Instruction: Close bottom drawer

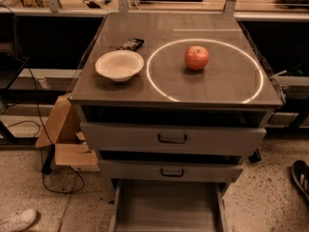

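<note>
Three grey drawers are stacked under the cabinet top (222, 88). The top drawer (130, 137) and middle drawer (130, 169) are seen only slightly proud of the frame. The bottom drawer (166, 207) is pulled well out toward the camera, with its flat tray exposed. Its front and handle are cut off by the lower edge of the view.

The gripper is not in view, so its position is taken to be somewhere on the camera side, and the jaw state cannot be told.

Key relation: the slide axis runs from the camera straight back into the cabinet, up-frame. The drawer front lies nearest the camera, below the frame. A push would need to be applied square on the front, along that axis, roughly centred; an off-centre push risks racking the rails.

The apple (197, 57) and white bowl (119, 65) on top are not involved.
</note>
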Controlling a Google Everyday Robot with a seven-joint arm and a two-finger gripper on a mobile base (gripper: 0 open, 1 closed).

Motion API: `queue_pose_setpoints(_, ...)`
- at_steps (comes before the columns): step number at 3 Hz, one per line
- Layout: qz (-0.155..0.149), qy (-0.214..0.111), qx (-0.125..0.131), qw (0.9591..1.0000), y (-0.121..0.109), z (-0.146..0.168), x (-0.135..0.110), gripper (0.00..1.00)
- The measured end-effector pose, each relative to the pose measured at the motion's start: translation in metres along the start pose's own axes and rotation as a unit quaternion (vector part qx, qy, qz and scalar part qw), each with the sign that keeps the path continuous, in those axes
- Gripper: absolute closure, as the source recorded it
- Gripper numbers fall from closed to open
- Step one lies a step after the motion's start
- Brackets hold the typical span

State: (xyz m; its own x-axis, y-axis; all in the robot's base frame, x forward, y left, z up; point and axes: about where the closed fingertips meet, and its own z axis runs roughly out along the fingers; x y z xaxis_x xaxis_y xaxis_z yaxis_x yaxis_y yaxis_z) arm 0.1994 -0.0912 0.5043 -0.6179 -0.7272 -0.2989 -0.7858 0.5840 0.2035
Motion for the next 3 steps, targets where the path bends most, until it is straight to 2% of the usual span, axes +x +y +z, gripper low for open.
queue_pose_setpoints(1,0.052,-0.002,-0.001,0.9986,-0.017,0.04,0.008,1.0)
queue_pose_setpoints(2,0.074,0.002,-0.006,0.9973,-0.027,0.065,0.008,1.0)
queue_pose_setpoints(3,0.067,-0.001,-0.007,0.9977,-0.025,0.066,0.008,1.0)
